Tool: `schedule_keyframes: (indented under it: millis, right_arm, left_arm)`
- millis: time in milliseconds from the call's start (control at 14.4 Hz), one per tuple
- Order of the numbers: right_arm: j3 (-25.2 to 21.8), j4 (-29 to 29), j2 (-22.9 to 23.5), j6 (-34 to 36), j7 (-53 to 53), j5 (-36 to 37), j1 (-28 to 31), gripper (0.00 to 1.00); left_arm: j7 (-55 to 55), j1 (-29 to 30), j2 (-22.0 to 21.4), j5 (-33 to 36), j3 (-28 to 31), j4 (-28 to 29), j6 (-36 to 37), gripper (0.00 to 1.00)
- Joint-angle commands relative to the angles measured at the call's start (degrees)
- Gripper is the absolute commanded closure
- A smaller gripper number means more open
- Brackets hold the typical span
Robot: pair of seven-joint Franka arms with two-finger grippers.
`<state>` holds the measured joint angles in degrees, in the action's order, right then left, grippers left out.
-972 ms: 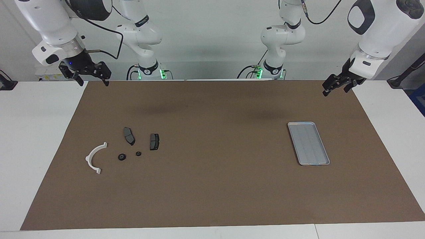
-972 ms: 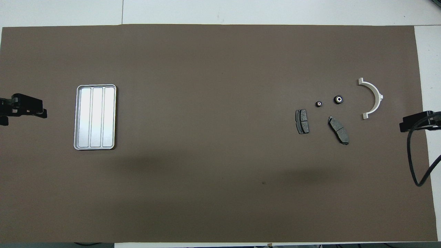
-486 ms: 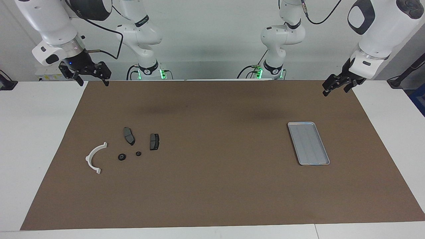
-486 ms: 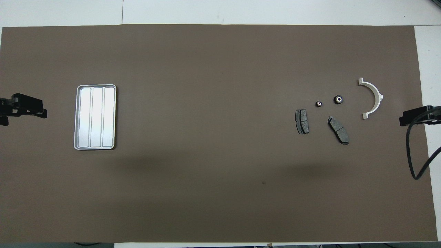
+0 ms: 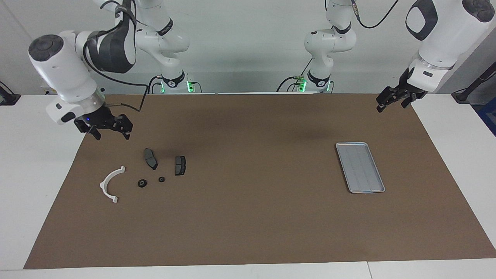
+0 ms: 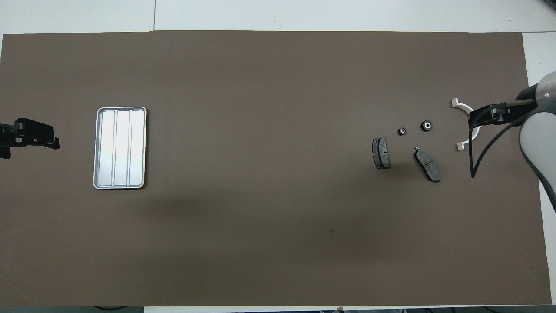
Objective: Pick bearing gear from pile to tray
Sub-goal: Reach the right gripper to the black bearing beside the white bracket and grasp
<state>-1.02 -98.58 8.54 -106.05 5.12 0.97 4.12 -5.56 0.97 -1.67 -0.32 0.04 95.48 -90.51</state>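
Bearing gears: two small black round pieces, larger one [image 5: 142, 183] and smaller one [image 5: 161, 179], side by side on the brown mat [image 5: 248, 217] toward the right arm's end; not touched, same spots as a second ago.
Pile around them: two dark brake pads [image 5: 150, 158] [image 5: 180, 165] nearer to the robots than the round pieces; white curved bracket [image 5: 110, 185] just beside the larger round piece, toward the table's end. All apart from one another, none shifted.
Tray [image 5: 359, 167]: toward the left arm's end, well apart from the pile, nothing in it.
Change: right gripper [image 5: 111, 135] swung away from the mat's corner by its base and lowered toward the pile within the last half second.
Right gripper now: in the air over the mat near the white bracket, short of the round pieces; in the overhead view overlapping part of the bracket, but raised, no contact. Fingers spread wide, nothing between them.
Left gripper [image 5: 391, 106]: waiting over the mat's edge at its own end, fingers spread, holding nothing, unmoved.
Meaning for task: approach just begun, right arm chosen for the pick; nothing picked, nothing placed.
Next move, judged: carry on out over a round piece, then straight down with fingers astride it.
Risk, judged: parts small and low; bracket and brake pad close enough to get nudged on descent.
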Motion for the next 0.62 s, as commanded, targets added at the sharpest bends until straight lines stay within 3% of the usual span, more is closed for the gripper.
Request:
schedule_keyframes:
  millis: [0, 555]
  right_arm:
    - [0.8, 3.8, 7.3, -2.9, 1.5, -2.2, 0.3, 0.00]
    - [0.9, 4.2, 16.8, -10.2, 3.8, -3.7, -0.3, 0.01]
  left_arm:
    - [0.0, -1.0, -0.5, 1.1, 0.8, 0.2, 0.7, 0.00]
    - [0.0, -1.0, -0.5, 1.1, 0.8, 0.2, 0.7, 0.00]
